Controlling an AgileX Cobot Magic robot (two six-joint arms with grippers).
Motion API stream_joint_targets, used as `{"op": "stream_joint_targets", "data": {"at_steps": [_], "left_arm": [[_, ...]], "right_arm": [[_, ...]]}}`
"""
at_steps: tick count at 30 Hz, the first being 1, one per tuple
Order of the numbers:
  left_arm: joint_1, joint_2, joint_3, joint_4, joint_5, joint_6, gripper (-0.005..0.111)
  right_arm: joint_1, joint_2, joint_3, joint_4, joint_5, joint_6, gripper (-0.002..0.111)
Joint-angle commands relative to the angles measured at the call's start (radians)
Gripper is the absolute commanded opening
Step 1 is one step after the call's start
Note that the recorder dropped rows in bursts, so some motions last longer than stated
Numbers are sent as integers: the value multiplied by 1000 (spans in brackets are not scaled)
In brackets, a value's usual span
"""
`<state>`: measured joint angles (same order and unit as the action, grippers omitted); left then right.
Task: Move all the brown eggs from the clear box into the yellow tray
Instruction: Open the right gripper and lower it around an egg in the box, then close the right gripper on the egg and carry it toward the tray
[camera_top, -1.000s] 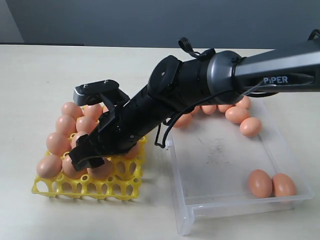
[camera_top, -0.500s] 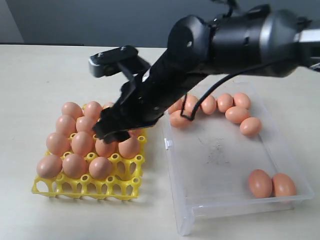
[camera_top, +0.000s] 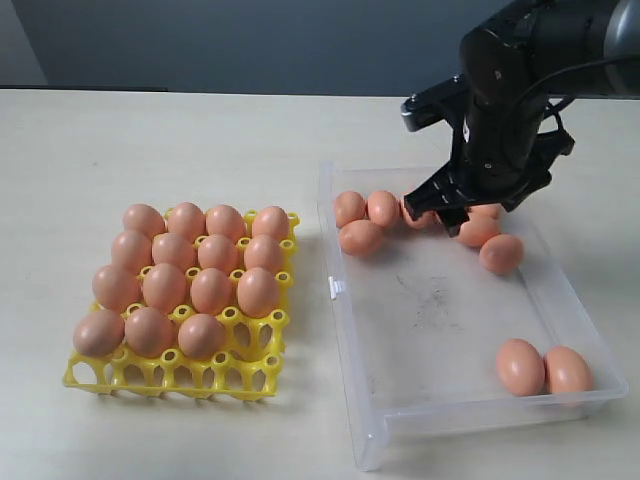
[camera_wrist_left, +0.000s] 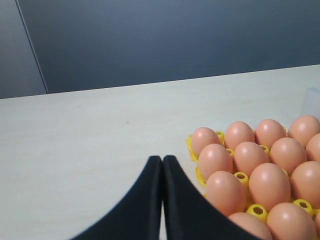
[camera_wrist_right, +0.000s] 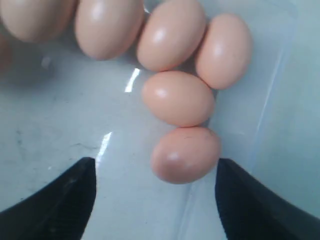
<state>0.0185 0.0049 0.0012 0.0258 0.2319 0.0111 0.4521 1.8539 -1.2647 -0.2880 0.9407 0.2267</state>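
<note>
The yellow tray (camera_top: 245, 378) lies on the left and holds several brown eggs (camera_top: 211, 290); only its front row of cups and the right-hand cup of the next row are empty. On the right, the clear box (camera_top: 430, 330) has a cluster of brown eggs (camera_top: 361, 237) at its far end and two (camera_top: 521, 366) in its near right corner. My right gripper (camera_top: 440, 215) hangs open and empty over the far cluster. In the right wrist view one egg (camera_wrist_right: 186, 154) lies just beyond the right gripper (camera_wrist_right: 155, 162), between its spread fingers. My left gripper (camera_wrist_left: 162, 159) is shut and empty beside the tray's eggs (camera_wrist_left: 225, 192).
The pale table (camera_top: 150, 130) stretches behind the tray and box. The box's latch tab (camera_top: 336, 288) faces the tray across a narrow gap. The right arm's dark body (camera_top: 520, 90) leans over the box's far end.
My right arm has lifted off the tray, leaving an egg there, and swung right to the far end of the clear box. Its jaws stay open.
</note>
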Motion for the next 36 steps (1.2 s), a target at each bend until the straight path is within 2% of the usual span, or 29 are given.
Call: {"op": "stream_joint_targets", "data": {"at_steps": [1,13,20,23,30,36], "left_arm": [[-11,-5,-1,1,0,-1,0],[-11,-5,-1,1,0,-1,0],[-11,-5,-1,1,0,-1,0],[-11,-5,-1,1,0,-1,0],[-11,-5,-1,1,0,-1,0],[-11,-5,-1,1,0,-1,0]], "right_arm": [[-36,52,3,17,-3,-17,65],[-45,172,3,2,-47,-17,65],[-45,188,3,-70,22,-17,63],[-45,188,3,-60,20,-17,59],[-45,175,3,-40,152,-22,59],[-45,172,3,-13,131,-34,59]]}}
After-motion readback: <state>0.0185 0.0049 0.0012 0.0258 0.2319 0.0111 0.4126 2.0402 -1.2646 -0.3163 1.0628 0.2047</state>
